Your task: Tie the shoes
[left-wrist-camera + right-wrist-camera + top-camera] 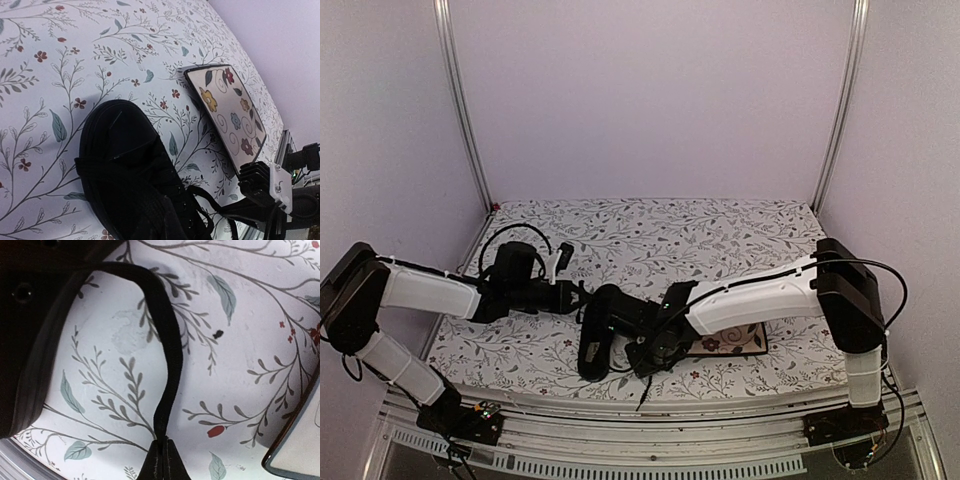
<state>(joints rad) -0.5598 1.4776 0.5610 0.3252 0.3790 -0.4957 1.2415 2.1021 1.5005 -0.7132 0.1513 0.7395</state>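
Well, the right pincer [160, 465] is pinched shut on a lace [167, 350]; a hard tug could slip it free or drag the shoe [17, 350] beside it. Ahead of the closed left pincer [576, 297] lies the shoe's toe, plate [227, 112] beyond. Overhead, flowered tablecloth [620, 225] runs past both pincers to pale walls [650, 100].

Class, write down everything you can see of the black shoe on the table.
The shoe is all black, low-cut, matte like fabric, with a rounded toe and flat laces. It seems to lie upright on the floral tablecloth, beside but apart from the square flowered plate. One lace arcs loose over the cloth, its end pinched in the shut right gripper. The left gripper is closed at the shoe's far end; contact is unclear.
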